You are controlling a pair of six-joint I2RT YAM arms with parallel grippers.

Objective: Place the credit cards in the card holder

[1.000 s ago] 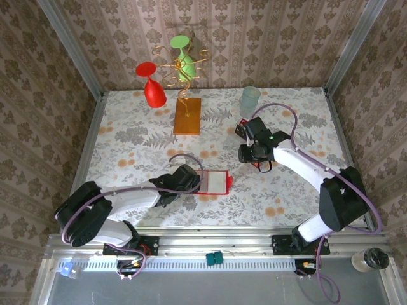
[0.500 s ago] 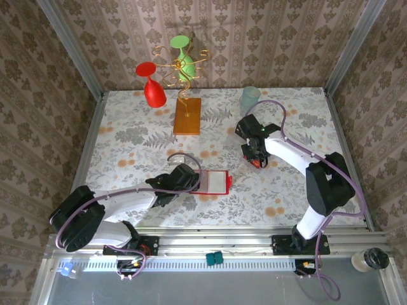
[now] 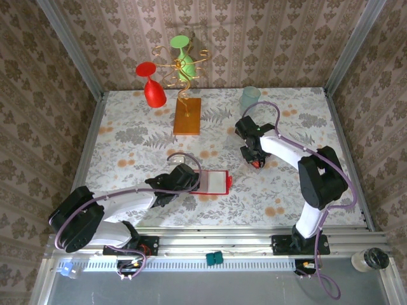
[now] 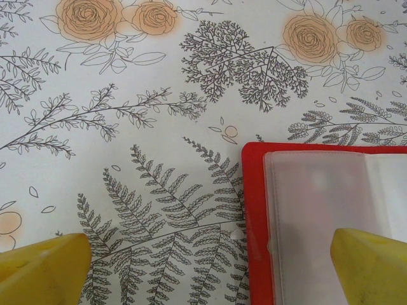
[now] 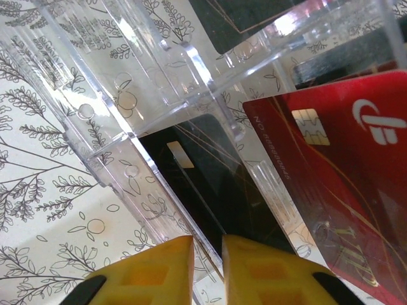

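Credit cards [image 5: 343,165] stand in a clear rack [image 5: 127,95], two o'clock of the open card holder [image 3: 215,182]. Right gripper [image 5: 207,267] is nearly pinched there, catch unclear. Left gripper [image 4: 206,260] is spread wide over the holder's nine o'clock edge.

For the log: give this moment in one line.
left claw open at wallet edge | right claw nearly closed at clear card rack | wallet open

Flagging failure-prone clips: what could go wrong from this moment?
The right gripper, nearly closed, sits at a wall of the clear plastic card tray; it may pinch the wall, not the black credit card beside it. The left gripper is open astride an edge of the card holder, not gripping it; it could slide.
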